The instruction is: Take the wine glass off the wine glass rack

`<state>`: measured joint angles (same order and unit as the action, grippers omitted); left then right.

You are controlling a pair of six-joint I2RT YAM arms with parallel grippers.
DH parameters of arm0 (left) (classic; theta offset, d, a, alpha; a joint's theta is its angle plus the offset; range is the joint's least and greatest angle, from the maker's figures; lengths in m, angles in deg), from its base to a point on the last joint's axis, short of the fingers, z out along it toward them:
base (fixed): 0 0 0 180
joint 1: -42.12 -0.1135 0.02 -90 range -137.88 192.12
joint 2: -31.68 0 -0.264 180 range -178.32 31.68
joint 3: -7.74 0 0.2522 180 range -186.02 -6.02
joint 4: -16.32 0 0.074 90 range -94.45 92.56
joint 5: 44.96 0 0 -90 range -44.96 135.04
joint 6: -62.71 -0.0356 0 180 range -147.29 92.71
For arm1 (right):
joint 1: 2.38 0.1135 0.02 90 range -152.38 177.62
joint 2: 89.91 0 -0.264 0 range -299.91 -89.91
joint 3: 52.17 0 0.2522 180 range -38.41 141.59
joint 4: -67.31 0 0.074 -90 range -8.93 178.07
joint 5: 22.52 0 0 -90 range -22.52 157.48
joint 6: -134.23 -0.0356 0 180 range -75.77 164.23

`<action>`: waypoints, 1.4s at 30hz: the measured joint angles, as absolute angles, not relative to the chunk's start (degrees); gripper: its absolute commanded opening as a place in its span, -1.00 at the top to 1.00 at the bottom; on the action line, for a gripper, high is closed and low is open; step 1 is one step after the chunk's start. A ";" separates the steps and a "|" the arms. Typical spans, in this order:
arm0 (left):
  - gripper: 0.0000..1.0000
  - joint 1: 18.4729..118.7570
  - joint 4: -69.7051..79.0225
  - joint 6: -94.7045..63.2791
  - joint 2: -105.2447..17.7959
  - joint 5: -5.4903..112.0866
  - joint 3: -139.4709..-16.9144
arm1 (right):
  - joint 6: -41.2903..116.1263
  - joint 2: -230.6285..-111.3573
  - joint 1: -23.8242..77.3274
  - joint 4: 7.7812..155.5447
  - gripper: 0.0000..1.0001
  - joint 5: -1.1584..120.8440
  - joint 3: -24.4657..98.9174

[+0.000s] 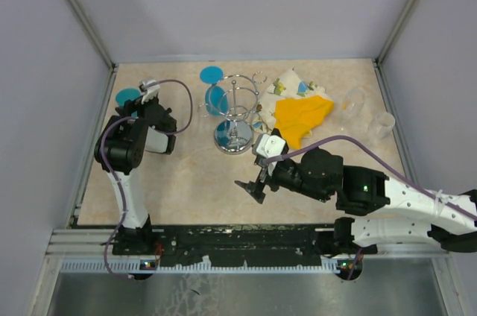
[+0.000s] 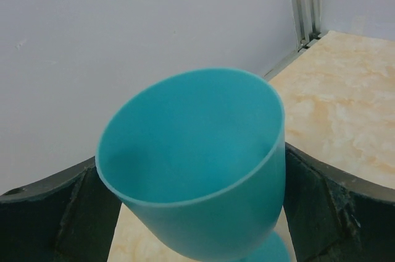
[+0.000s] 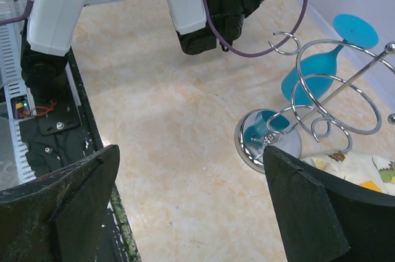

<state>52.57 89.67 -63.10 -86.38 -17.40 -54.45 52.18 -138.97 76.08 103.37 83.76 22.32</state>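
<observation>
The chrome wine glass rack (image 1: 237,116) stands at the table's middle back; it also shows in the right wrist view (image 3: 336,98). A blue wine glass (image 1: 215,94) hangs upside down on its left side, foot up, and also shows in the right wrist view (image 3: 308,76). A second teal wine glass (image 2: 197,169) sits between the fingers of my left gripper (image 1: 147,95) at the far left, touching both; its bowl fills the left wrist view. My right gripper (image 1: 253,184) is open and empty, high over the table in front of the rack's base (image 3: 262,144).
A yellow cloth (image 1: 302,118) and a patterned cloth (image 1: 287,83) lie right of the rack. Two clear plastic cups (image 1: 352,103) (image 1: 381,124) are at the far right. Grey walls enclose the table on three sides.
</observation>
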 measured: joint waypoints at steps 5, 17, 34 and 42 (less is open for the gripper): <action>-1.00 53.43 89.71 -62.86 -82.77 -18.49 -51.28 | 52.16 -138.97 76.08 103.35 -0.99 83.52 22.30; -1.00 54.78 89.78 -61.36 -80.28 -22.53 -46.58 | 51.63 -137.59 76.08 103.39 -0.99 82.60 22.30; -1.00 59.00 89.84 -61.38 -80.21 -29.94 -45.20 | 51.50 -136.15 76.08 103.37 -0.99 82.31 21.88; -1.00 59.24 89.82 -60.96 -78.53 -32.41 -43.45 | 51.48 -136.13 76.08 103.39 -0.99 81.77 21.88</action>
